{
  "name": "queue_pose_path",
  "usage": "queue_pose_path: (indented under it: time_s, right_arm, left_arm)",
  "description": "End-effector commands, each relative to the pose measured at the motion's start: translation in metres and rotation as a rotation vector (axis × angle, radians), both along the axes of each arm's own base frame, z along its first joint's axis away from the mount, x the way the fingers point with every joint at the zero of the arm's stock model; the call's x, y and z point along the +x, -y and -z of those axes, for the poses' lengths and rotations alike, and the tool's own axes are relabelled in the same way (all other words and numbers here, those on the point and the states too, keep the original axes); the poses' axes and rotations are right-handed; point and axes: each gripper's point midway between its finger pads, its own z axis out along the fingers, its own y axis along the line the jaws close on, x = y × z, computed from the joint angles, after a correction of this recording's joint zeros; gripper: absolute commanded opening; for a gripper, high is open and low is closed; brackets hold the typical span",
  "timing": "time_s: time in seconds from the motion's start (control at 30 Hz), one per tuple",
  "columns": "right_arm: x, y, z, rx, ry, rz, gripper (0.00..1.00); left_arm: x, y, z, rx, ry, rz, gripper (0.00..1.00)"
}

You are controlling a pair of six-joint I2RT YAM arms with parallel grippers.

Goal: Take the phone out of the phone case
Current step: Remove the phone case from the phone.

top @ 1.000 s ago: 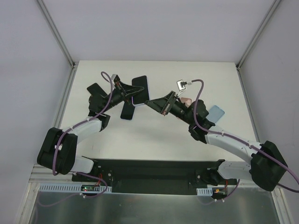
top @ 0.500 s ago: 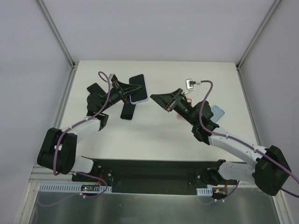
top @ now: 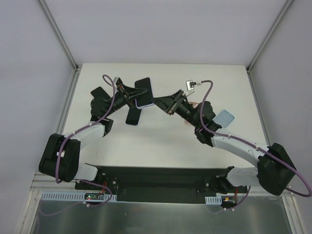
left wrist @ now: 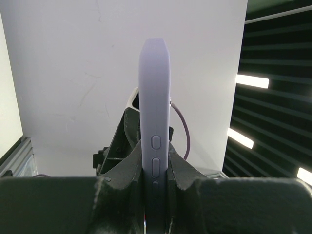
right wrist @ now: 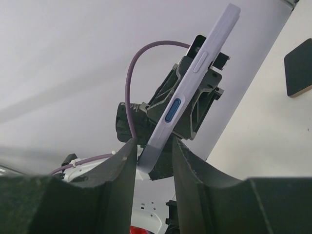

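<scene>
My left arm (top: 87, 129) reaches toward 1 o'clock and my right arm (top: 239, 146) toward 10 o'clock, meeting above the table (top: 161, 141); the lavender phone case (left wrist: 155, 97), with the phone (top: 143, 87) inside, hangs between them, edge-on to my left wrist, long axis at 12 o'clock; my left claw (left wrist: 156, 183) pinches its two faces; my right claw (right wrist: 153, 158) stands partly spread around one end corner.

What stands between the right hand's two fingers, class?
The lower end of the lilac phone case stands between the right hand's fingers; the right wrist view shows it.
</scene>
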Motion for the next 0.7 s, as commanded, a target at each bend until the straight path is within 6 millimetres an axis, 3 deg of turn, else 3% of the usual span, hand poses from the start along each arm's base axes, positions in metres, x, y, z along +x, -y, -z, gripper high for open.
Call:
queue_pose_path:
  time_s: [0.0,0.27,0.37,0.43,0.47,0.5,0.57,0.6,0.67]
  right_arm:
    - [-0.009,-0.005,-0.045,0.141,0.078,-0.061,0.35]
    - [-0.011,-0.012,-0.047,0.247,0.052,-0.114,0.1]
    - [-0.017,-0.015,-0.057,0.274,0.097,-0.148,0.01]
    - [-0.027,-0.016,-0.072,0.309,0.165,-0.199,0.01]
    - [-0.028,-0.022,-0.07,0.309,0.177,-0.23,0.01]
    - [-0.037,-0.022,-0.093,0.354,0.257,-0.271,0.01]
    - [-0.045,-0.033,-0.092,0.347,0.302,-0.347,0.01]
    - [-0.051,-0.03,-0.105,0.382,0.371,-0.365,0.01]
    - [-0.057,-0.039,-0.1,0.346,0.416,-0.427,0.01]
  left_arm:
    - [-0.019,-0.015,-0.048,-0.112,0.113,0.004,0.0]
    - [-0.014,-0.019,-0.043,-0.119,0.091,-0.018,0.0]
    - [-0.008,-0.021,-0.041,-0.136,0.058,-0.031,0.0]
    - [-0.004,-0.023,-0.041,-0.155,0.028,-0.041,0.0]
    - [-0.002,-0.024,-0.041,-0.161,0.014,-0.044,0.0]
    - [0.001,-0.025,-0.04,-0.177,-0.014,-0.046,0.0]
    - [0.005,-0.028,-0.042,-0.205,-0.047,-0.061,0.0]
    - [0.007,-0.029,-0.043,-0.224,-0.075,-0.059,0.0]
    - [0.01,-0.032,-0.042,-0.233,-0.128,-0.073,0.0]
